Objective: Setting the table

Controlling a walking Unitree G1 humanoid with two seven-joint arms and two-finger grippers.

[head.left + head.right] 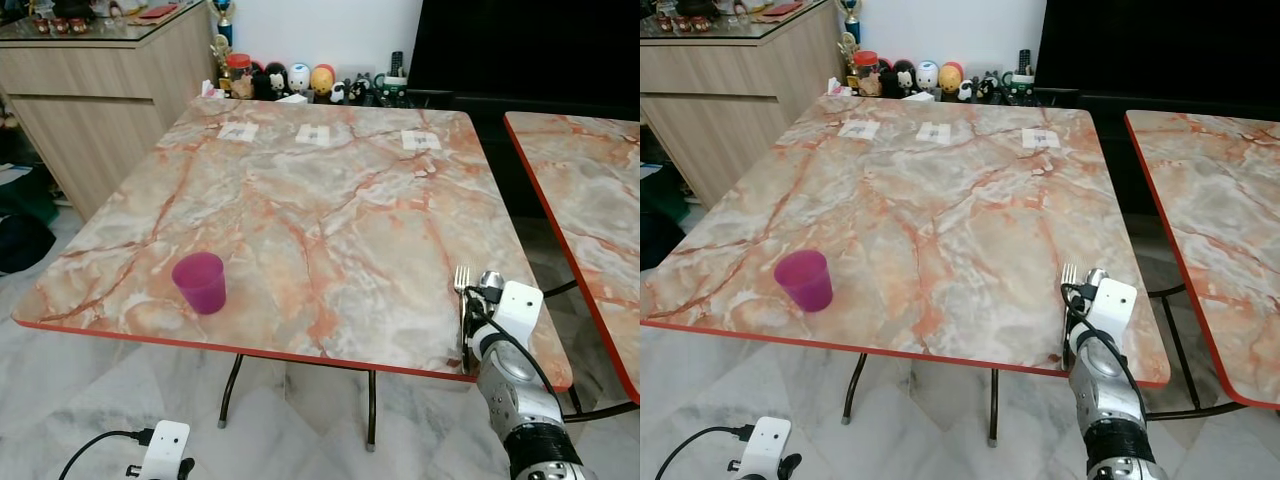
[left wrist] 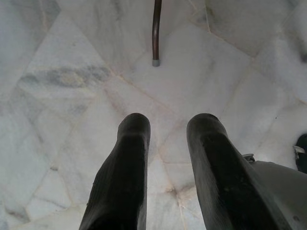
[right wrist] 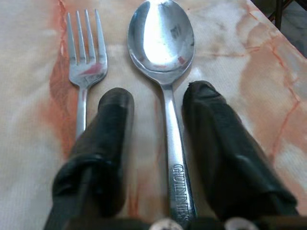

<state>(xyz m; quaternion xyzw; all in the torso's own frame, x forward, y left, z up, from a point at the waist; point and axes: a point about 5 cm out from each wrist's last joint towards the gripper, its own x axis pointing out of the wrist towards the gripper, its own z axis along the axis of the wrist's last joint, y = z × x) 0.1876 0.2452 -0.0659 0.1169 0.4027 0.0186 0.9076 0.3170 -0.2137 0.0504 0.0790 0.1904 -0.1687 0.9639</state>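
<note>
A steel fork and a steel spoon lie side by side on the marble table, near its front right corner. My right gripper is low over the table and open. Its two black fingers straddle the spoon's handle with a gap on each side, and the fork's handle runs just outside one finger. From the head, the fork pokes out ahead of my right wrist. A pink plastic cup stands upright near the front left edge. My left gripper hangs open over the floor.
A second marble table stands to the right across a narrow gap. Three small paper labels lie along the far edge. Behind are figurines and a wooden cabinet. A metal table leg rises from the tiled floor.
</note>
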